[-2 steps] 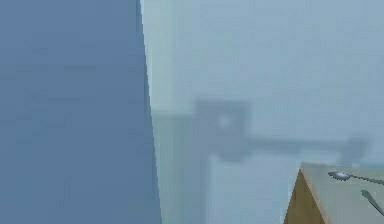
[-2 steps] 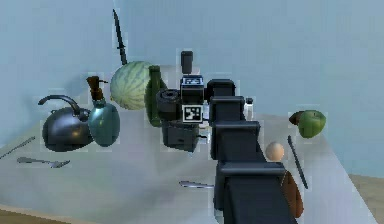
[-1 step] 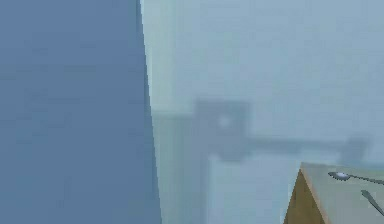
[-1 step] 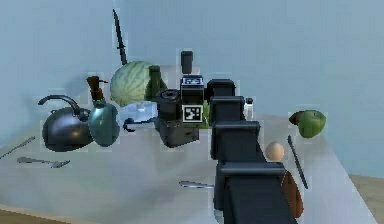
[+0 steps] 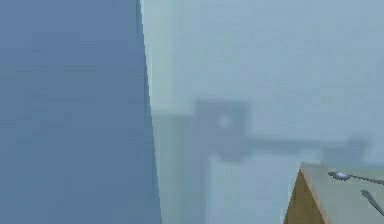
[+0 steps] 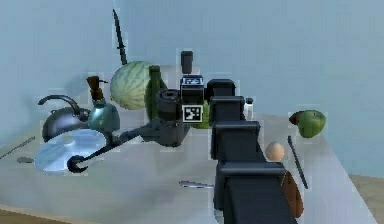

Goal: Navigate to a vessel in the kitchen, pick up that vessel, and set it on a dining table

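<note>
- Kettle (image 6: 60,120): grey with a dark handle, standing on the desk (image 6: 150,195), beyond the pincer's tips and a little to their left.
- Dish (image 6: 50,157): pale blue and shallow, lying flat at the pincer's tips. Contact cannot be told.
- Pincer (image 6: 88,158): reaching leftward, low over the desk. Its grip cannot be told, nor whether it holds anything.
- Bottle (image 6: 103,118): teal, with a brown pump top, just behind the fingers.
- Melon (image 6: 132,85) and dark bottle (image 6: 155,98): farther back, behind the pincer's body.
- Egg (image 6: 275,152) and apple (image 6: 310,123): well right of the pincer, past the arm (image 6: 245,170).
- Step in hand: probably the pick-up, with the dish, teal bottle or kettle as the wanted vessel.
- Next move: needs a sure hold, then a straight lift clear of neighbours before heading for the dining table.
</note>
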You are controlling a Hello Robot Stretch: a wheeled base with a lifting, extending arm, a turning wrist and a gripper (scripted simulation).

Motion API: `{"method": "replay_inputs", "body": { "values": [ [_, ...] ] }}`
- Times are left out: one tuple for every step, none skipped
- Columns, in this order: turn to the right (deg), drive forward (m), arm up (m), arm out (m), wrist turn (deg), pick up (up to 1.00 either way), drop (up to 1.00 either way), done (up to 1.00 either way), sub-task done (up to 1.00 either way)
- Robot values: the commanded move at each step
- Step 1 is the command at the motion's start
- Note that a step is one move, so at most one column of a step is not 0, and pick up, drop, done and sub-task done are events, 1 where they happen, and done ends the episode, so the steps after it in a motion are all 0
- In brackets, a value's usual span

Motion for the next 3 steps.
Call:
{"method": "replay_inputs", "body": {
  "values": [
    [0.0, 0.0, 0.0, 0.0, -45.0, 0.0, 0.0, 0.0, 0.0],
    [0.0, 0.0, 0.0, 0.0, -12.0, 0.0, 0.0, 0.0, 0.0],
    [0.0, 0.0, 0.0, -0.18, 0.0, 0.0, 0.0, 0.0, 0.0]
  ]
}}
